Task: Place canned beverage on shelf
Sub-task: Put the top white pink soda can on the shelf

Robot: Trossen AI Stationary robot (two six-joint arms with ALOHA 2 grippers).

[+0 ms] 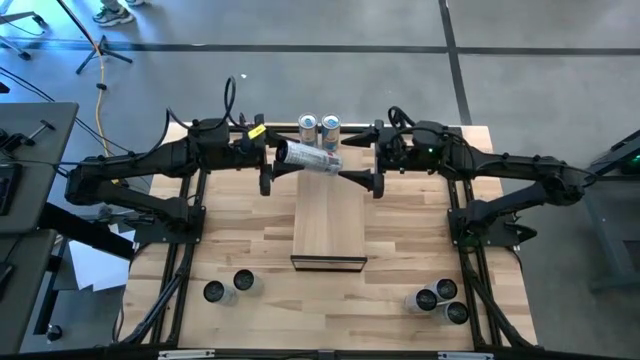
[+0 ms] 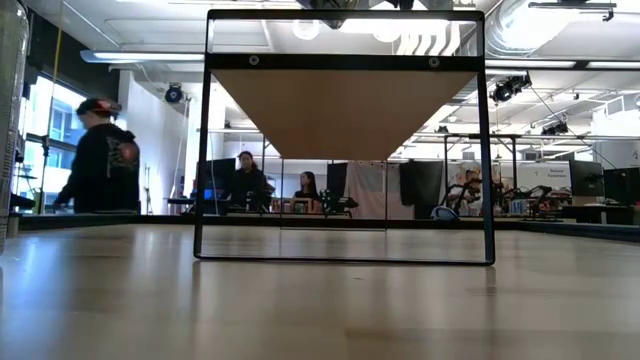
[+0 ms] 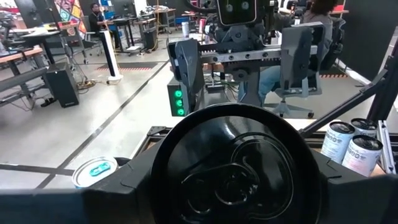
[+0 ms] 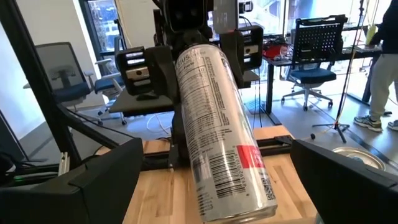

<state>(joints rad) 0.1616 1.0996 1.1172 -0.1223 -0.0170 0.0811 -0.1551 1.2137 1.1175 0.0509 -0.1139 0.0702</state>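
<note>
From above, the left gripper clamps a silver can lying sideways in the air over the far end of the shelf, the right gripper wide open at its other end, holding nothing. Only the right wrist view shows the can's label up close; the low view shows just the shelf's underside
</note>
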